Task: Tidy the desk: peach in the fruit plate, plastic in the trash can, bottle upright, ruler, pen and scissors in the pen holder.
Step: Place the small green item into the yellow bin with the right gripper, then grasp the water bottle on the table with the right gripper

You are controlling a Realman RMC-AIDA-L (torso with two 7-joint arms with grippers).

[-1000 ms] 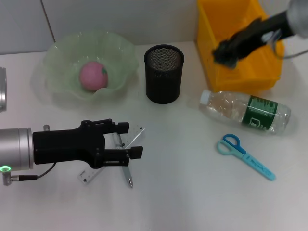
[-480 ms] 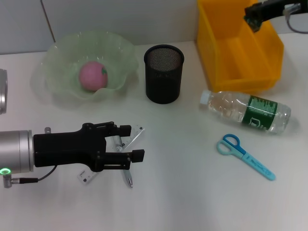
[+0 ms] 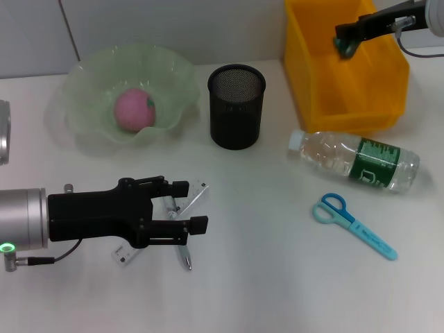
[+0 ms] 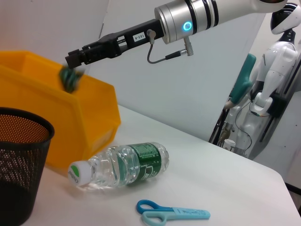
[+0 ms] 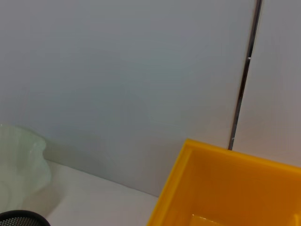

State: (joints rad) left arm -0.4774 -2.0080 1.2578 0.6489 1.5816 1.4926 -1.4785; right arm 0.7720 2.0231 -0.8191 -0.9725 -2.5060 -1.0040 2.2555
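My left gripper [image 3: 192,205] is open low over the desk. Its fingers straddle the clear ruler [image 3: 196,195] and the pen [image 3: 184,254], which lie crossed under it. The pink peach [image 3: 134,108] lies in the green fruit plate [image 3: 83,76]. Over the yellow trash can [image 3: 347,111] [image 4: 94,122] my right gripper [image 3: 345,33] [image 4: 75,59] is letting go of a small green piece of plastic [image 3: 342,46] [image 4: 70,79] that hangs from its tips. The bottle [image 3: 357,163] [image 4: 122,165] lies on its side. The blue scissors [image 3: 354,225] [image 4: 171,216] lie in front of it. The black mesh pen holder [image 3: 236,107] [image 4: 19,160] has nothing visible in it.
The pen holder stands between the fruit plate and the trash can, whose corner [image 5: 225,188] shows against a grey wall in the right wrist view. A white and teal robot [image 4: 263,94] stands beyond the desk's far edge.
My right gripper has moved sideways over the trash can, the plastic still at its tips. My left gripper has barely moved over the pen and ruler.
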